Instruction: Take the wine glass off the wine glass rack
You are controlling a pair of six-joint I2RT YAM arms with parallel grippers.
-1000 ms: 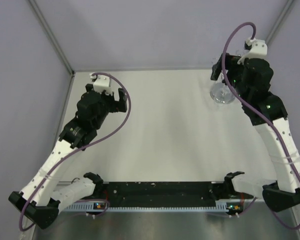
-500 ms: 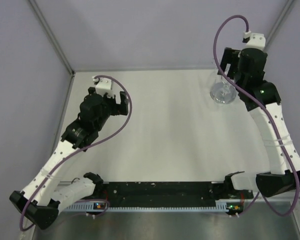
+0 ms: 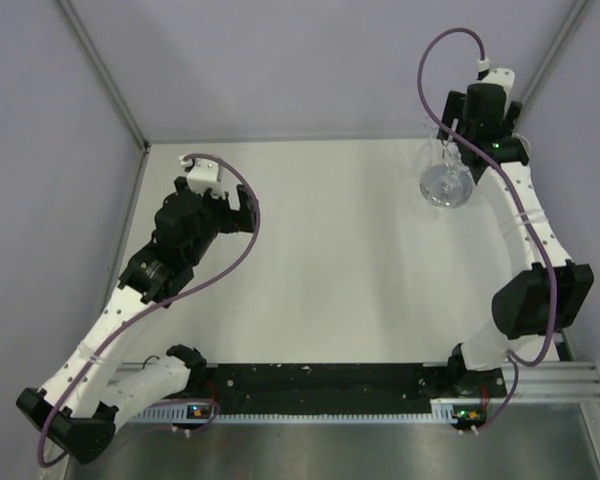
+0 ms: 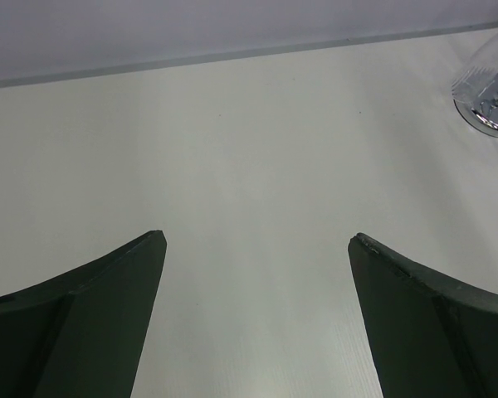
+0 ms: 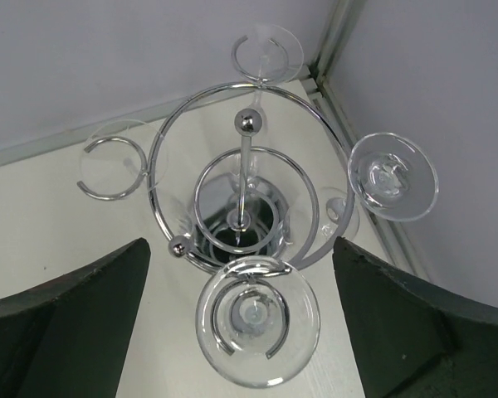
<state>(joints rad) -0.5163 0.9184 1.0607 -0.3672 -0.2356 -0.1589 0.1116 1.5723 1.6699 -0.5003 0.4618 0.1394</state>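
The wine glass rack (image 5: 246, 170) is a chrome stand with a central post, a large hoop and small ring loops; it stands at the far right corner of the table (image 3: 446, 186). Several wine glasses hang upside down from its loops. The nearest wine glass (image 5: 258, 322) shows its round foot between my right fingers. My right gripper (image 5: 241, 240) hovers above the rack (image 3: 458, 140), open, and its fingers stand apart from the glass on both sides. My left gripper (image 4: 257, 238) is open and holds nothing over bare table at the left (image 3: 230, 205).
The rack stands close to the back wall and the right wall (image 5: 432, 75). Other glass feet hang at the right (image 5: 393, 177), at the back (image 5: 267, 54) and at the left (image 5: 109, 157) of the hoop. The left wrist view catches the rack (image 4: 486, 91) at its top right edge.
My right arm has straightened and carried its gripper back and down over the rack. Its jaws have narrowed slightly. The left arm has barely shifted.
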